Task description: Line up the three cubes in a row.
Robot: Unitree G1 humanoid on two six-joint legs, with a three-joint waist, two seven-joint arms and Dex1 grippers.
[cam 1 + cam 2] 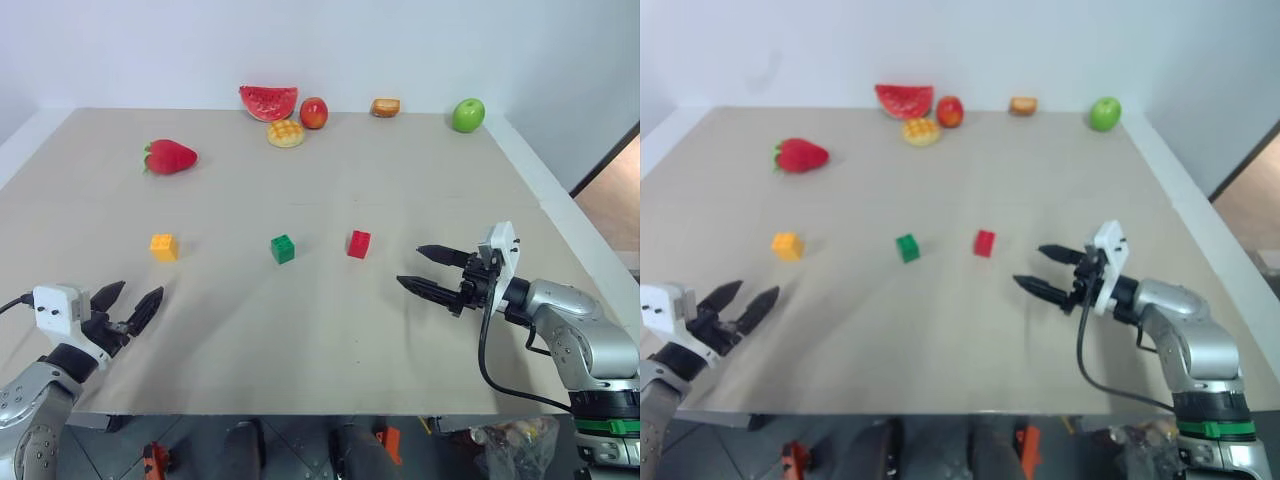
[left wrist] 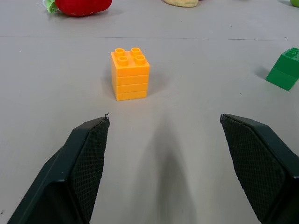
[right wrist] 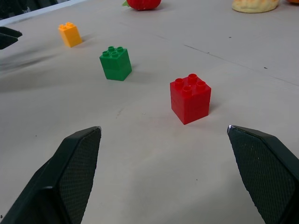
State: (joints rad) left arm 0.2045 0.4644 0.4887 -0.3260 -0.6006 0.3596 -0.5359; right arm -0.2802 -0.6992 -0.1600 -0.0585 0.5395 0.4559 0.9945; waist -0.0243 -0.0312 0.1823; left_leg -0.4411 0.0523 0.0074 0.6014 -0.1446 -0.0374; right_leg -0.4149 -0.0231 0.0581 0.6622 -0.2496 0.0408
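Green cube (image 2: 286, 68) cut off at left wrist view edge.

Setting: robot test bench in a lab-type room, not a home or kitchen. Evidence: a large bare beige table (image 1: 300, 330) set against plain white walls (image 1: 330, 45), its surface carrying nothing but staged props, namely toy fruit ranged along the far edge (watermelon slice (image 1: 268, 101), red apple (image 1: 314, 113), green apple (image 1: 468, 115), strawberry (image 1: 170, 157) at far left) and three studded plastic cubes (image 1: 283, 248) spaced across the middle. Further evidence: a loose black cable (image 1: 492, 365) looping off the near right edge, and a strip of brown floor (image 1: 612, 195) past the table's right side.
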